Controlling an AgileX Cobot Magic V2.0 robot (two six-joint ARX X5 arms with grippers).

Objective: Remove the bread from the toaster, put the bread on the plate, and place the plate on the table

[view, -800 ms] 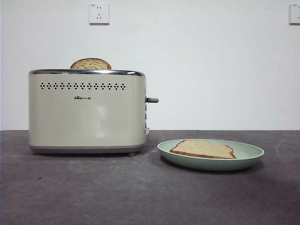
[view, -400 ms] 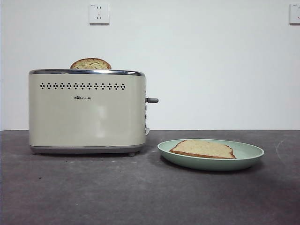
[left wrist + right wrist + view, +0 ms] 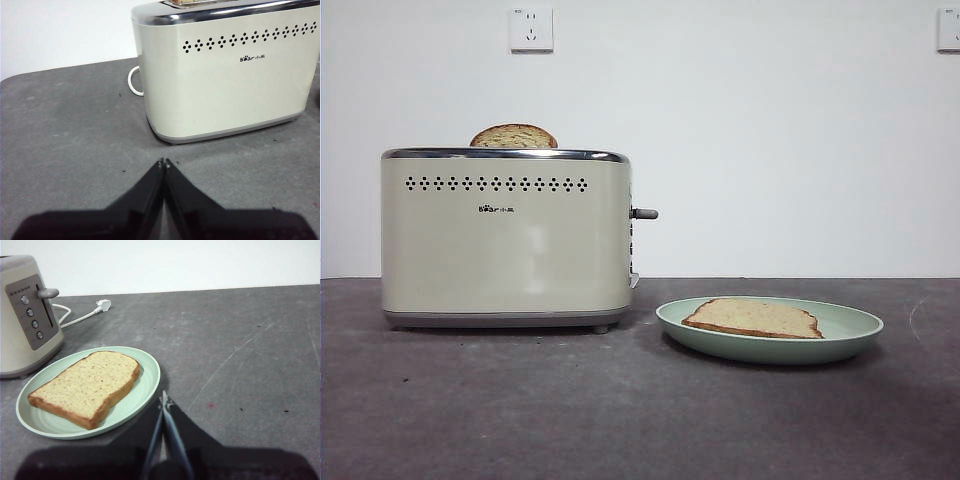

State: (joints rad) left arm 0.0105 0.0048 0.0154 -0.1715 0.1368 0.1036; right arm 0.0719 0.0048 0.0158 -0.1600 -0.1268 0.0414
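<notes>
On the plate (image 3: 850, 330), pale, seemingly speckled bread (image 3: 755, 318).

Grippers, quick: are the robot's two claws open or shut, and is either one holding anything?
Left gripper: jaws shut, holding nothing, above the table near the toaster.
Right gripper: jaws shut, holding nothing, beside the plate.

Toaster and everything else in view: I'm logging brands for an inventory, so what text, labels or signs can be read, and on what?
"Bear" followed by two small characters too blurred to read: dark logo on the cream toaster's face.
Toaster side panel: round buttons, markings too small to read.
Wall sockets: markings too small to read.
Plate, bread: no text.
</notes>
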